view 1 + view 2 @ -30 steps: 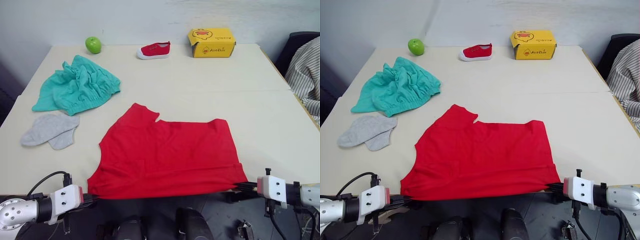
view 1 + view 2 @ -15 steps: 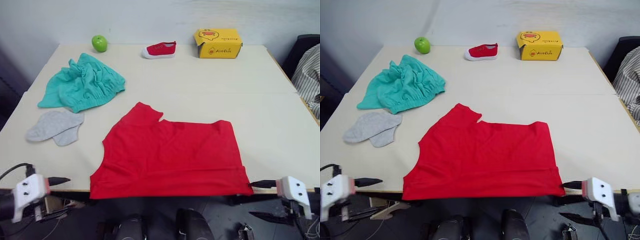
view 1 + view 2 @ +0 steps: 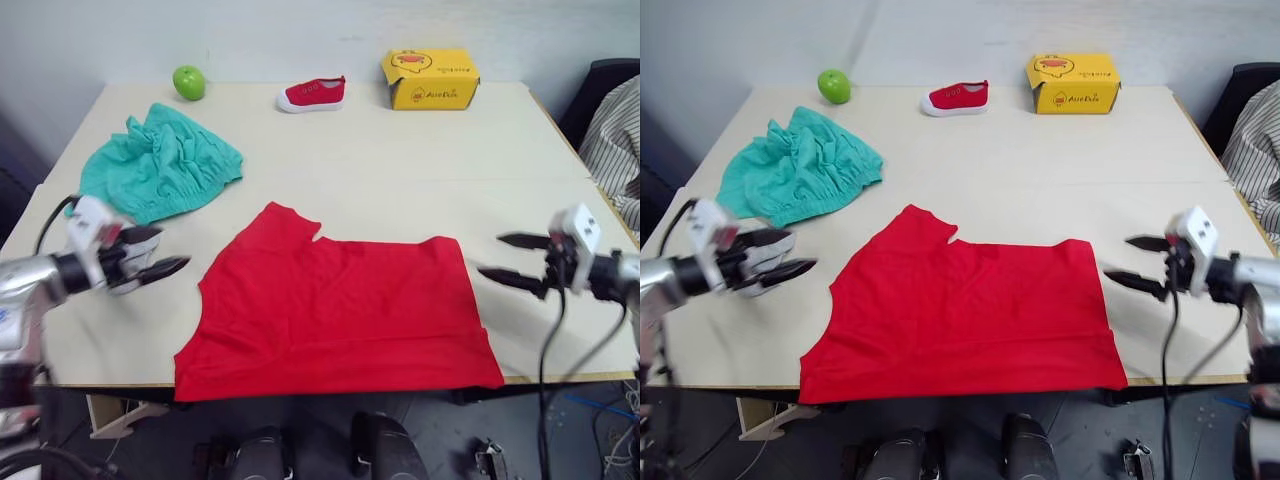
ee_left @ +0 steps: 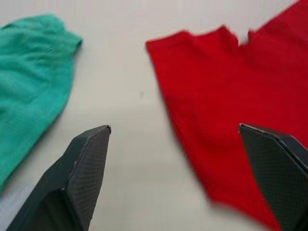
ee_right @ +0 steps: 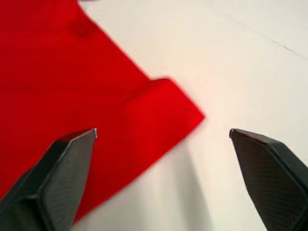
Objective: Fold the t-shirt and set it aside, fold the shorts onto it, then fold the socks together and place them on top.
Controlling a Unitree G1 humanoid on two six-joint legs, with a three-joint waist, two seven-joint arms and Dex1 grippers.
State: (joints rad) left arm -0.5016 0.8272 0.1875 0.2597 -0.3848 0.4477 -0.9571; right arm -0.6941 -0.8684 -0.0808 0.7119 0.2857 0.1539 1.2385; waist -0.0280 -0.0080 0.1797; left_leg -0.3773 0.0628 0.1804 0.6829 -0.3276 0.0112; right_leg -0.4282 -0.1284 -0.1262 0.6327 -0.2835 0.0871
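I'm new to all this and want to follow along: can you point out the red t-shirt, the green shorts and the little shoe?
t-shirt (image 3: 340, 315): left eye view, middle of the cloth.
shorts (image 3: 160, 170): left eye view, crumpled middle.
shoe (image 3: 312, 94): left eye view, red upper.

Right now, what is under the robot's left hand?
Under the left gripper, open, lies bare table and a bit of grey, likely the socks, mostly hidden. The shorts and t-shirt lie on either side.

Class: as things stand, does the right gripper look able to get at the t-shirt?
Probably yes. The right gripper is open and hovers just beside the t-shirt, with bare table and nothing else between them.
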